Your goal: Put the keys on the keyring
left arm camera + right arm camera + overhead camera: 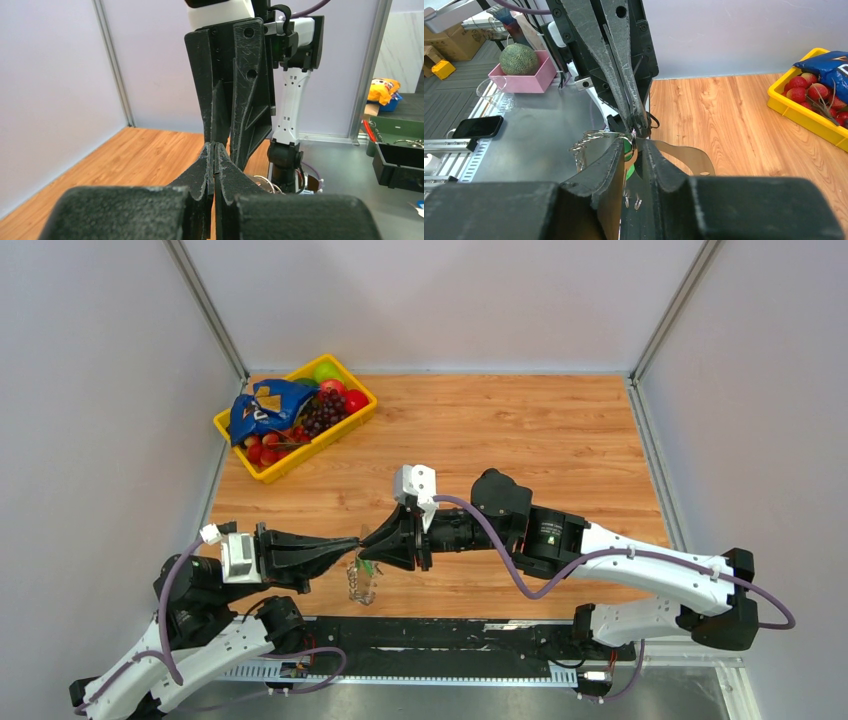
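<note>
- Grey walls [100,390] closed the wooden counter [560,430] on its left, far and right sides. Beyond both pairs of fingers, bare boards stretched to the far wall.
- Left fingers [214,150] and right fingers [368,545] stood tip to tip above the counter's near edge, with almost no room between them.
- Left fingers were pressed fully together, pinching the top of the keyring [689,156].
- Right fingers stood a narrow slit apart with the keyring's flat band in that slit. Whether they clamped it could not be told.
- Keyring hung just below the meeting tips. Its flat tan band curved off to one side of the right fingers, and a silvery beaded chain bunched on the other.
- Green key was tiny and bright, far thinner than a finger.
- Counted: two arms, one keyring and one key that could be made out. One yellow basket [330,440] of fruit, holding one blue bag [262,408], sat well beyond the left fingers in the far corner.
</note>
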`<state>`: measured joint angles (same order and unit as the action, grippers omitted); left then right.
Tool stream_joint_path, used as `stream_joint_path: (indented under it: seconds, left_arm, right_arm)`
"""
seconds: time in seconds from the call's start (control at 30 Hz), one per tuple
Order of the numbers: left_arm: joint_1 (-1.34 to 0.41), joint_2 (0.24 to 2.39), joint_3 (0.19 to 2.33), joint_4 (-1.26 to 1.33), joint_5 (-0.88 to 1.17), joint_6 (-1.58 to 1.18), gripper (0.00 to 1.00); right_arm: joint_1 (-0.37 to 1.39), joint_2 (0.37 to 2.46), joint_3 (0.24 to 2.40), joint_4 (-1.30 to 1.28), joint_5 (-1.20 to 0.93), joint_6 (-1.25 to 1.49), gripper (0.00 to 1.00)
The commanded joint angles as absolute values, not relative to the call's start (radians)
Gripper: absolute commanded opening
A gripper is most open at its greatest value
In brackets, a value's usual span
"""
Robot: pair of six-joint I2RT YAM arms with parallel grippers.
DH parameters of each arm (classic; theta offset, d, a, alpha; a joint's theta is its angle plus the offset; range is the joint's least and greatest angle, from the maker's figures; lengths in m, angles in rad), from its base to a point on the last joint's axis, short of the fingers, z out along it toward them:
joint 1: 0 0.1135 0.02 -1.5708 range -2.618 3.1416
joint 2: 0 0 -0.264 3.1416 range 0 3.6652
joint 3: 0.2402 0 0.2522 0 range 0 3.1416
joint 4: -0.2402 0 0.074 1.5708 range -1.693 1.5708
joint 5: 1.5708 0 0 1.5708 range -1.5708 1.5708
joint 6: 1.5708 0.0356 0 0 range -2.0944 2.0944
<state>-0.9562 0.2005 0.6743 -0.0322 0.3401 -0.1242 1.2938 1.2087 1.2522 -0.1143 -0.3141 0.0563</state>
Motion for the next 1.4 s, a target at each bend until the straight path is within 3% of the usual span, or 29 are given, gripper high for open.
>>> stream_joint_path:
  seconds: [0.0, 0.13, 0.5, 0.73, 0.93, 1.37]
  left_arm:
    - [-0.957, 0.184, 0.678, 0.029, 0.328, -0.114, 0.0]
    - [-0.958, 0.181, 0.677, 0.031, 0.326, -0.114, 0.0]
    - [-0.958, 0.18, 0.692, -0.023, 0.337, -0.122, 0.0]
    - [-0.957, 0.219, 0.783, -0.22, 0.38, -0.097, 0.25]
    - [-0.958, 0.295, 0.892, -0.393, 0.44, -0.041, 0.37]
    - [-0.958, 0.495, 0.983, -0.592, 0.568, -0.026, 0.38]
  right_arm:
    - [1.3, 1.209, 1.289, -0.069, -0.333, 0.073, 0.2]
    - [1.299, 1.213, 1.293, -0.07, -0.334, 0.071, 0.0]
    - [1.301, 1.191, 1.291, -0.103, -0.363, 0.035, 0.0]
    - [1.297, 1.205, 1.341, -0.322, -0.377, -0.051, 0.0]
    - [1.296, 1.244, 1.41, -0.526, -0.423, -0.126, 0.0]
    - [1.29, 1.278, 1.447, -0.657, -0.463, -0.164, 0.0]
